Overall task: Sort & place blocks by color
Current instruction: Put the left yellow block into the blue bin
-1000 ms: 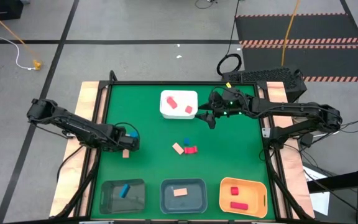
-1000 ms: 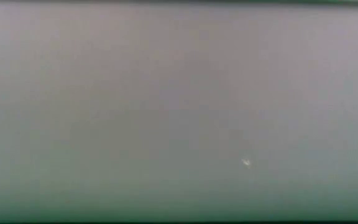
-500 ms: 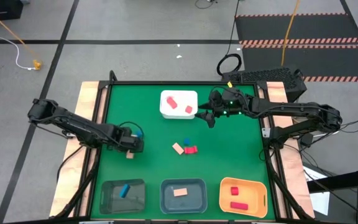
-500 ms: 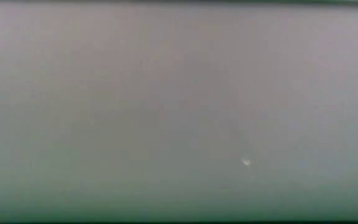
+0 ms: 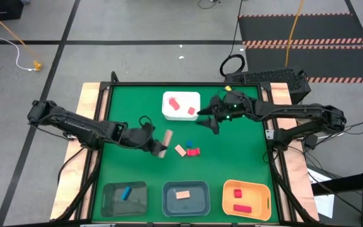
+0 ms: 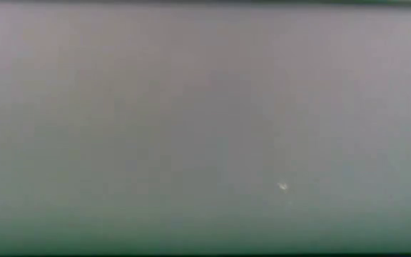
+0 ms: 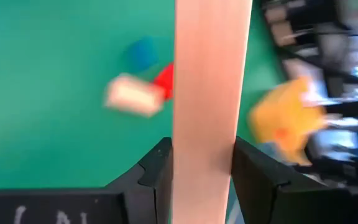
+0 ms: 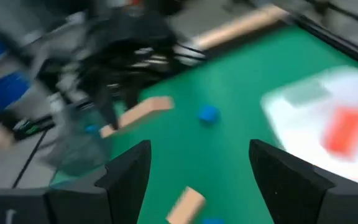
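Note:
My left gripper (image 5: 160, 147) hangs over the mat left of centre, shut on a long tan bar (image 5: 167, 139) that juts out past its fingers. Three loose blocks lie together at mid-table: a tan one (image 5: 180, 150), a blue one (image 5: 190, 144) and a red one (image 5: 194, 152). My right gripper (image 5: 204, 120) is open in the air beside the white tray (image 5: 181, 114), which holds two red blocks (image 5: 174, 102). Its wrist view shows its spread fingers (image 8: 126, 177) with nothing between them, and the tan bar (image 8: 143, 112) farther off. The low view shows only grey blur. My left gripper pinches the tan bar between its two fingers (image 7: 157, 171), one on each long side, near the bar's one end (image 7: 204, 165). The rest of the bar (image 7: 210, 74) sticks out forward beyond the fingertips. The bar is lifted clear of the mat and slants toward the loose blocks.
Three bins stand along the near edge: a clear grey one (image 5: 113, 203) with a blue block, a dark grey one (image 5: 169, 203) with a tan block, and an orange one (image 5: 260, 203) with two red blocks. Bare green mat lies between the bins and the loose blocks.
My left gripper has risen from the mat near the table's left edge and swung toward the centre, rolling and tipping up as it went. The tan bar, which lay on the mat at its fingertips, has come up with it and now hangs clear.

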### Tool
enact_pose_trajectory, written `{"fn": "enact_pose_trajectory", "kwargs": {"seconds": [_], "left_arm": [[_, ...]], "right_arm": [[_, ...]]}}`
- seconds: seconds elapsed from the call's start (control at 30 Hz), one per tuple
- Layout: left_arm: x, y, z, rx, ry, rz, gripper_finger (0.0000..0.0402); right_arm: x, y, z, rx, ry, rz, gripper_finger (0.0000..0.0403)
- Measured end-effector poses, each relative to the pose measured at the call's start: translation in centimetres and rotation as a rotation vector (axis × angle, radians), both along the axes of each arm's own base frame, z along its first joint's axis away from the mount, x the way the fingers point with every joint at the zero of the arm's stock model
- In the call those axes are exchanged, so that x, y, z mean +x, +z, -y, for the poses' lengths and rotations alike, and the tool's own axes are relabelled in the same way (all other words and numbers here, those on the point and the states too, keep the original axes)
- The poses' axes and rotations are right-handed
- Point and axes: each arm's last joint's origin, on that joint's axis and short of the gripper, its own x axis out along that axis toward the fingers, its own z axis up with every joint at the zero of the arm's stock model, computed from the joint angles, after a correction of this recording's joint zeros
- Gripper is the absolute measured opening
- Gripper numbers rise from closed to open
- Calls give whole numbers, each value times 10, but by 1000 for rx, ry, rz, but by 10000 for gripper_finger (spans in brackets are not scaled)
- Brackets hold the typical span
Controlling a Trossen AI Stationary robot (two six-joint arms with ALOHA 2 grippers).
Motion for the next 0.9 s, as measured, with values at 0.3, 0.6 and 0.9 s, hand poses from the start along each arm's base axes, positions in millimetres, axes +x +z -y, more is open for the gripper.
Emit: {"fn": "enact_pose_trajectory", "kwargs": {"seconds": [0.3, 0.6, 0.9], "left_arm": [[22, 34, -5, 54, -284, 432, 128], [34, 36, 5, 5, -459, 587, 128], [36, 36, 12, 4, -499, 627, 128]], "right_arm": [[30, 4, -26, -249, 287, 276, 260], [49, 4, -53, -237, 373, 467, 260], [59, -3, -88, -146, 453, 551, 260]]}}
